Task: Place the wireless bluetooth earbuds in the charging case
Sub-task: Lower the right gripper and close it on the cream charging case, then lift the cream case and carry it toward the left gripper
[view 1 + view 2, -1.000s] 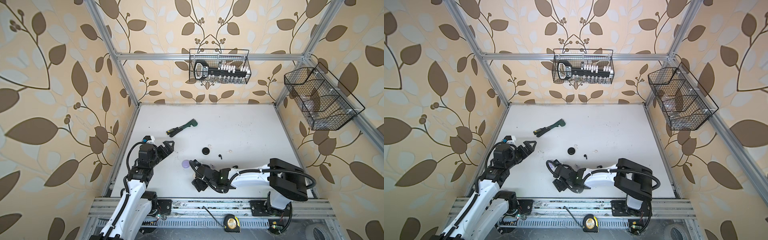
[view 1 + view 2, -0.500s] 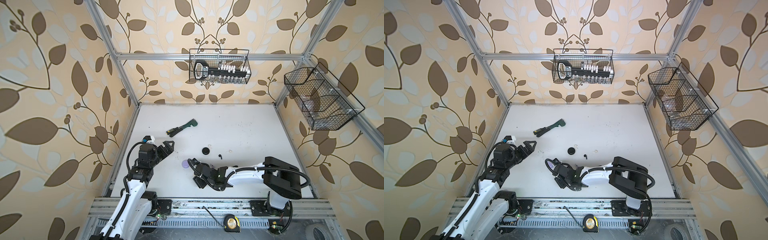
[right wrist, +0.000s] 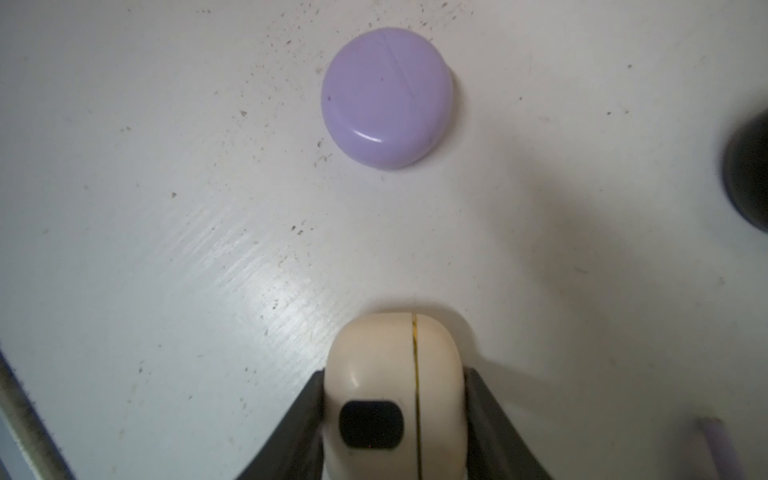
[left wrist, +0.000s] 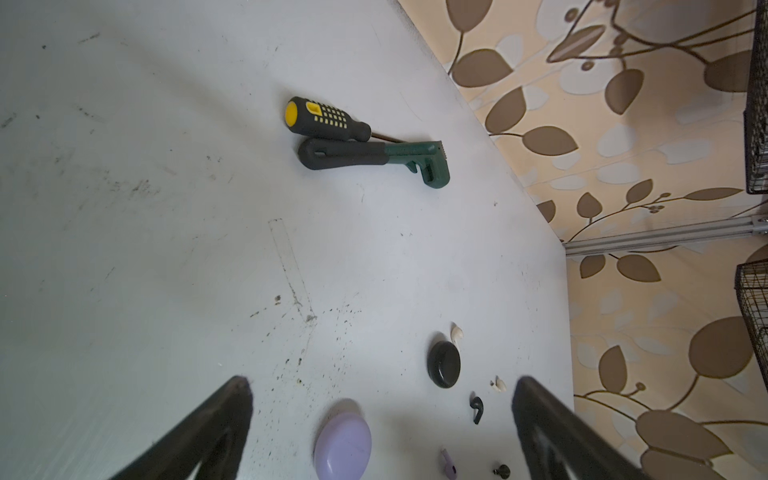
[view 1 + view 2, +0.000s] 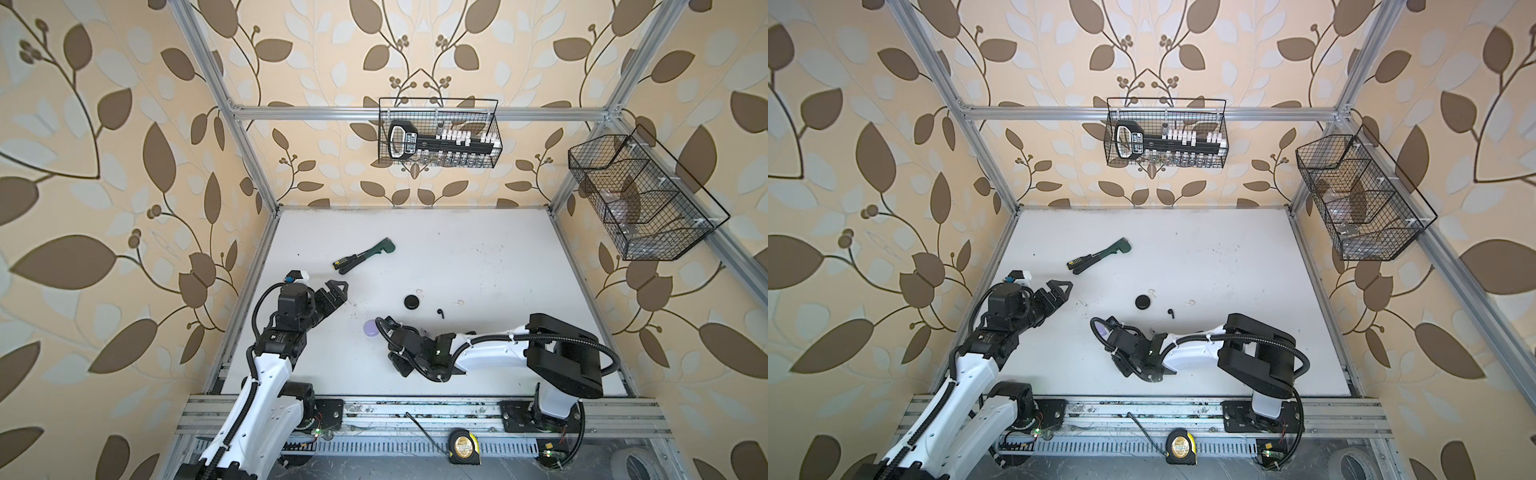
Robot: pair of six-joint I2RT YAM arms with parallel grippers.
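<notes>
Closed cream case [image 3: 392,374] sits near closed lilac case [image 3: 386,97]; black case [image 4: 444,365] lies just beside 1 white earbud [image 4: 456,333].

Right tool [image 3: 395,376] narrower, around cream case [image 3: 390,345]

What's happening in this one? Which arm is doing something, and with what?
The right gripper has its jaws against both sides of a closed cream case on the table. The left gripper hangs open and holds nothing. A lilac case and a black case lie shut nearby. Several earbuds lie loose on the table beside them.
</notes>
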